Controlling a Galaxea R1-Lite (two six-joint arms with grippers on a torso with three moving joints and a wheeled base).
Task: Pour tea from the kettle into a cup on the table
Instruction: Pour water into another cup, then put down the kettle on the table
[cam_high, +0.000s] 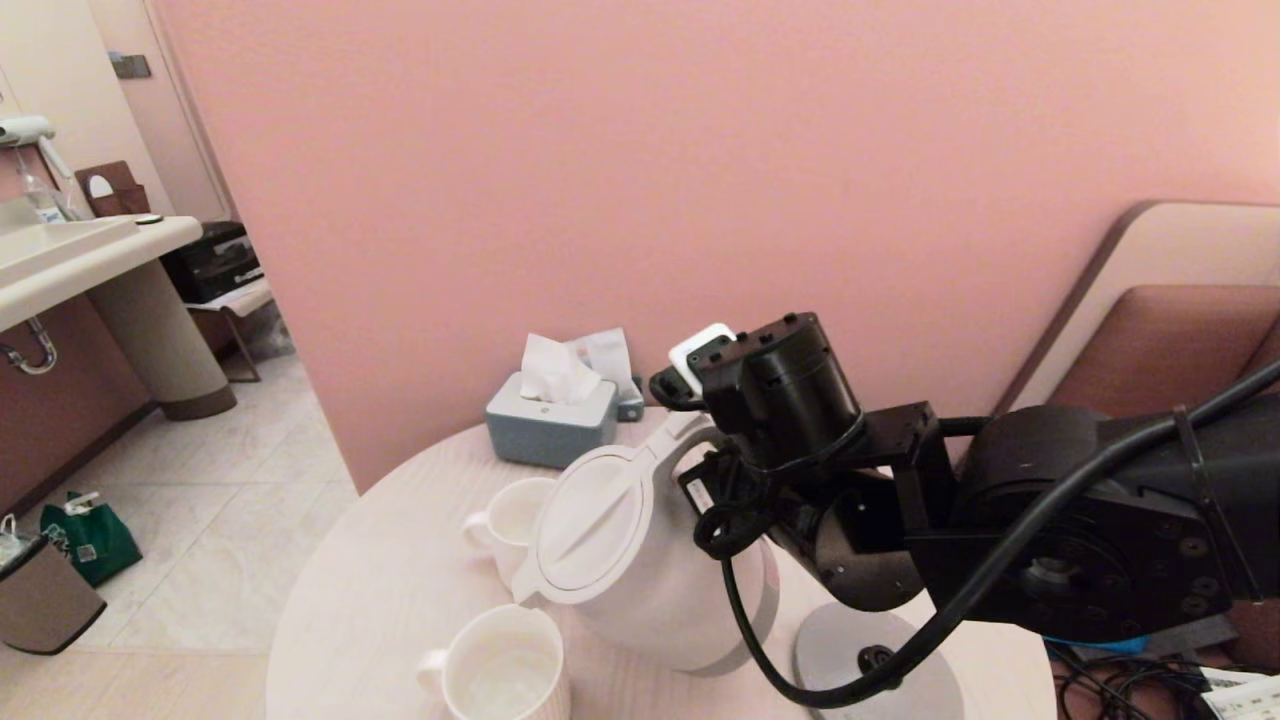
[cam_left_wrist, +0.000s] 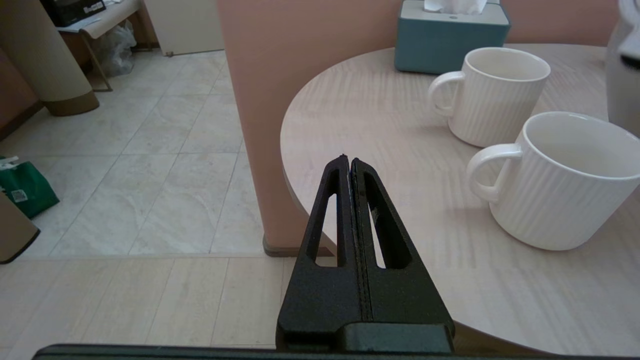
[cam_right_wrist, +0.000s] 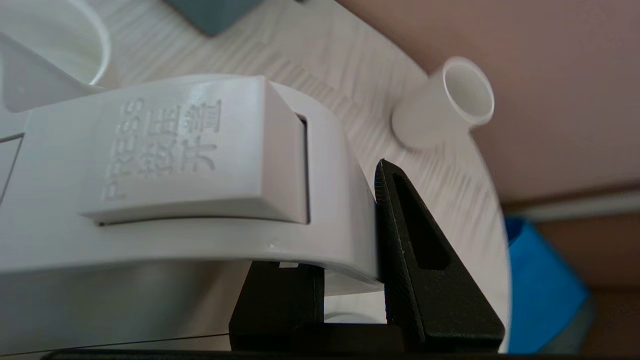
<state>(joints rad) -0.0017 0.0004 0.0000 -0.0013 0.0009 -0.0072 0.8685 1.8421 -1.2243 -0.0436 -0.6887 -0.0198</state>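
Note:
The white kettle hangs tilted over the round pale table, its flat lid facing left and its spout low, just above the near white cup. I see no stream. A second white cup stands behind the spout. My right gripper is shut on the kettle's loop handle, with one finger on each side. My left gripper is shut and empty, hanging off the table's left edge, apart from the near cup and the far cup.
A grey-blue tissue box stands at the table's back, against the pink wall. The kettle's grey round base lies under my right arm. A small white tumbler stands near the table's far edge. An upholstered seat is on the right.

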